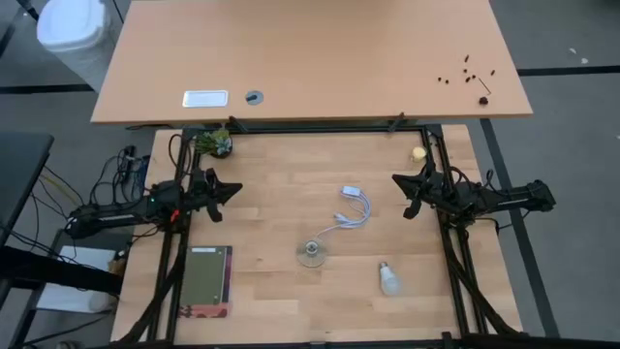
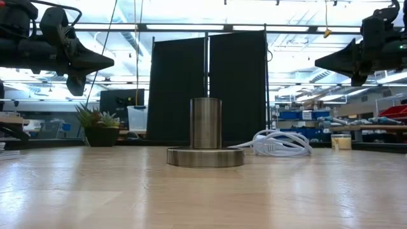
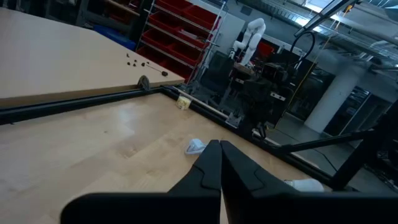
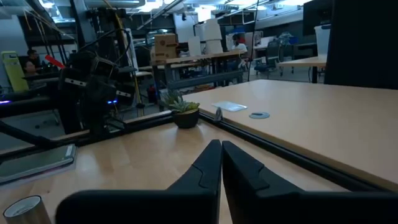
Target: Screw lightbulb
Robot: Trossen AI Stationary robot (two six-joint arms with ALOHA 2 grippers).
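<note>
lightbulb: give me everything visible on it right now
The lightbulb is small, with a white frosted globe tapering to a pale grey screw base. It lies on its side on the wooden table, near the front edge on the right arm's side, base pointing away from that edge. It sits apart from the metal socket base and the white cord. Only the table touches it.

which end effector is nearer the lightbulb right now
The right. The right end effector hangs shut above the table's right edge, with the lightbulb lying on the wood just in front of it. The left end effector, also shut, is across the table at the left edge.
</note>
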